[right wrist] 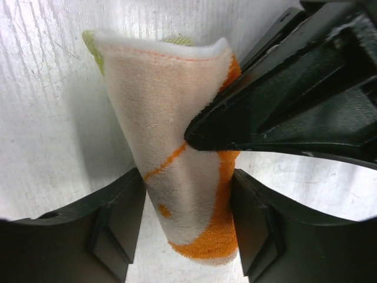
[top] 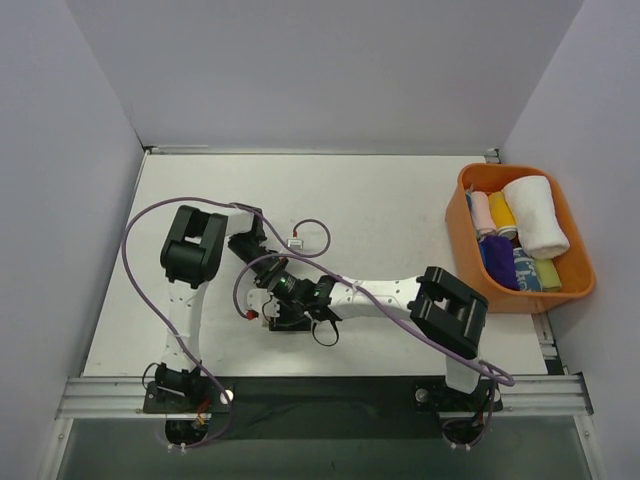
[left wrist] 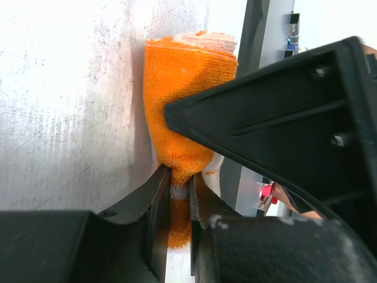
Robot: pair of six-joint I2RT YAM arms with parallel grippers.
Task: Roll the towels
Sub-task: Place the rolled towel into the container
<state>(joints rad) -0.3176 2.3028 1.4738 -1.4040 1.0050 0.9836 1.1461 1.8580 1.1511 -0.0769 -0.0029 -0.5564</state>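
A cream towel with orange blotches [right wrist: 171,106] lies rolled on the white table between both grippers. In the right wrist view my right gripper [right wrist: 187,180] has its jaws against both sides of the roll. In the left wrist view the towel's orange end [left wrist: 182,88] is pinched in the narrow gap of my left gripper [left wrist: 179,177]. Each wrist view shows the other gripper's black finger [right wrist: 294,100] lying over the roll. From above, the two grippers [top: 285,305] meet at the table's middle and hide the towel. More rolled towels, a white one [top: 535,215] and small coloured ones [top: 500,262], sit in the bin.
An orange plastic bin [top: 455,215] stands at the table's right edge. Purple cables [top: 135,235] loop from both arms over the table. Grey walls close off the left, back and right.
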